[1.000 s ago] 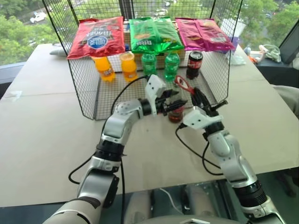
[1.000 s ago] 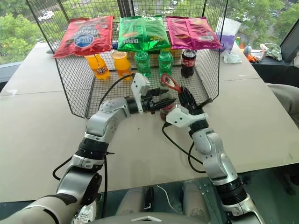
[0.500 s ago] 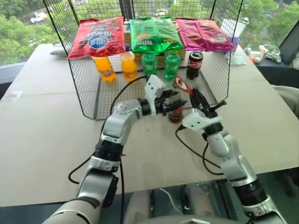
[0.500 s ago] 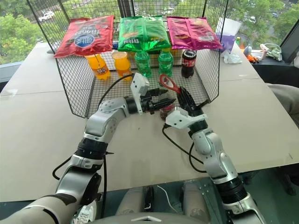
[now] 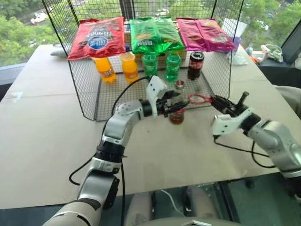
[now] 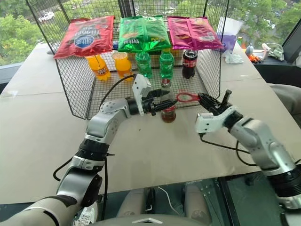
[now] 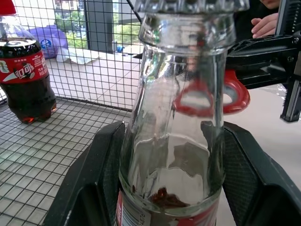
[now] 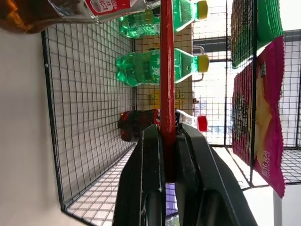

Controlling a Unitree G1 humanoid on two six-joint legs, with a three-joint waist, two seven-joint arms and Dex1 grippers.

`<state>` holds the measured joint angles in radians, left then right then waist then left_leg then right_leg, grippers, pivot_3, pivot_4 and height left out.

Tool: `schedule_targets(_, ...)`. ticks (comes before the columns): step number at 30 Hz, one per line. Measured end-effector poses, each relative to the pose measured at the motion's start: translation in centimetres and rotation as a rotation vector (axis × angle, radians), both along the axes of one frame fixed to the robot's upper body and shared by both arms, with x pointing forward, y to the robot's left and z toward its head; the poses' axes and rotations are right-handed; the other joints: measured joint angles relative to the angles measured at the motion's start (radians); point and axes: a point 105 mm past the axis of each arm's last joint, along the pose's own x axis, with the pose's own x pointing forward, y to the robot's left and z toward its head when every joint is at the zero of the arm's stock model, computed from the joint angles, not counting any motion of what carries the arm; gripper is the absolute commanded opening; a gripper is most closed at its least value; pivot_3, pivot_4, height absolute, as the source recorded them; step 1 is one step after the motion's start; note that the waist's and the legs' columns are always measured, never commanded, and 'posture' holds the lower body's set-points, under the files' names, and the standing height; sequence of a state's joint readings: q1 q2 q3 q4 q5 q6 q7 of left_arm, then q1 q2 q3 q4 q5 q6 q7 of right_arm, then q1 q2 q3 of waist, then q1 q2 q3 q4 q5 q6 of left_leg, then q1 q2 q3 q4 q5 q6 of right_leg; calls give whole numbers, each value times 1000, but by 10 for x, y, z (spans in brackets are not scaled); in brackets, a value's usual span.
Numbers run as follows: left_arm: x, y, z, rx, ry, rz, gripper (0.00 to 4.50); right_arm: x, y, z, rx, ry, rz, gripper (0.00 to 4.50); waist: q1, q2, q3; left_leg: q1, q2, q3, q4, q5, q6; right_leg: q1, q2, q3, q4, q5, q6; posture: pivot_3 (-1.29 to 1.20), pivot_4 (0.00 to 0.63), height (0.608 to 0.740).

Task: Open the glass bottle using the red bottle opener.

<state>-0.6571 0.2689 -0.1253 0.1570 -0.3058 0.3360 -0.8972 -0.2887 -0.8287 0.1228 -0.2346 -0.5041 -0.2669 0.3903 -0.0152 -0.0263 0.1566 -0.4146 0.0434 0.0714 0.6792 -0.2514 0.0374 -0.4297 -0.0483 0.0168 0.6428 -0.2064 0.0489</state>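
Glass bottle (image 7: 176,141) neck close up, red bottle opener (image 5: 199,98) edge-on

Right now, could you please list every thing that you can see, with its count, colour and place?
glass bottle: 1, clear with dark cola and red label, upright on the table before the wire rack
red bottle opener: 1, red, in the air right of the bottle's neck
orange drink bottles: 2, orange, rack floor, left
green bottles: 2, green, rack floor, middle
plastic cola bottle: 1, dark with red cap, rack floor, right
snack bags: 3, red, green, pink, along the rack's top
wire rack: 1, black mesh, on the table
table: 1, beige
left gripper: 1, black, fingers around the bottle
right gripper: 1, black, shut on the opener's handle
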Motion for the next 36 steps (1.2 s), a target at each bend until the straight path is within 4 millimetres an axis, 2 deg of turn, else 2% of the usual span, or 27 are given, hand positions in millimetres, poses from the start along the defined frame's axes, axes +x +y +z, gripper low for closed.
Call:
schedule_targets(3, 1, 0, 0, -3, 0, -1, 2289, 6, 8, 26, 224, -15, -9, 0, 1, 0, 0, 0, 1, -1, 0, 0, 0, 0, 1, -1, 0, 0, 1, 0, 150, 740)
schedule_targets(6, 0, -2, 0, -10, -1, -2, 2289, 8, 28, 26, 441, 0, -12, 0, 5, 0, 0, -1, 1, -1, 0, 0, 0, 0, 1, -1, 0, 1, 1, 0, 150, 740)
schedule_targets(9, 0, -3, 0, -14, 0, -1, 2289, 6, 53, 25, 574, -8, -18, 0, 7, 0, 0, -2, 1, 0, 1, 0, 0, -1, 0, 0, 0, 1, 1, 0, 150, 740)
schedule_targets(14, 1, -1, 0, -12, 3, 3, 2289, 3, 69, 23, 581, -58, -37, 0, 5, 0, 0, -2, 0, 0, 2, 0, 0, -1, 0, -1, 0, 0, 1, 0, 150, 740)
schedule_targets(16, 1, -1, 0, -13, 4, 3, 2289, 3, 74, 12, 552, -62, -41, 0, 4, 0, 0, -2, 0, -1, 2, 0, 0, -1, 0, -1, 1, 0, 0, 0, 150, 740)
schedule_targets(23, 2, 1, 0, -10, 12, 10, 2289, -1, 71, -7, 543, -94, -65, 0, 3, 0, 0, -1, 0, 0, 2, 0, 0, 0, 0, -1, 1, 0, 0, 0, 150, 740)
schedule_targets(24, 2, 2, 0, -11, 15, 12, 2289, -2, 70, -14, 540, -86, -74, 0, 3, 0, -1, 0, 1, -1, 2, 0, 0, 0, 0, -1, 1, 0, 0, 0, 150, 740)
schedule_targets(36, 5, 6, 0, -17, 31, 39, 2289, 5, 84, -19, 578, -148, -84, 0, 1, 0, -1, 0, 1, 0, 2, 0, 0, 1, 0, 0, 1, -1, -2, 0, 150, 740)
